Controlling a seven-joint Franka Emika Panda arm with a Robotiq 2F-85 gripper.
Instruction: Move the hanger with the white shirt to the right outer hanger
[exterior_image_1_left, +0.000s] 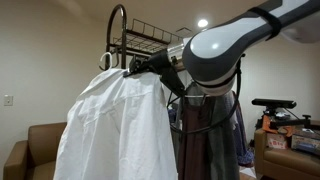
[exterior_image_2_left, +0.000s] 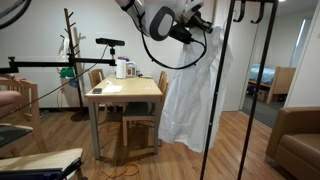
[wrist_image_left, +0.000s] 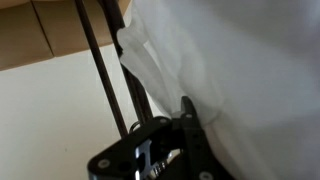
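Exterior views together show the rack (exterior_image_1_left: 140, 38), the white shirt (exterior_image_1_left: 110, 125) hanging against it, dark clothes (exterior_image_1_left: 205, 135) just beside the shirt, and the desk (exterior_image_2_left: 140, 88) well apart. The hook (exterior_image_1_left: 105, 62) of the hanger lies across the shirt's shoulders from the claw (exterior_image_1_left: 150, 66), which is at one shoulder; I cannot tell whether it is clamped. Rack rods (wrist_image_left: 105, 70) stand close and would likely obstruct a sideways carry.

The arm (exterior_image_1_left: 215, 48) is showing rounded, glossy white shells, with a black band (exterior_image_1_left: 262, 22) ringing the link behind the matt black gripper (exterior_image_1_left: 135, 67). A thin black cable (exterior_image_2_left: 150, 52) is looping loosely behind the gripper, and a small pale marking (wrist_image_left: 145, 155) is showing on the gripper's body.
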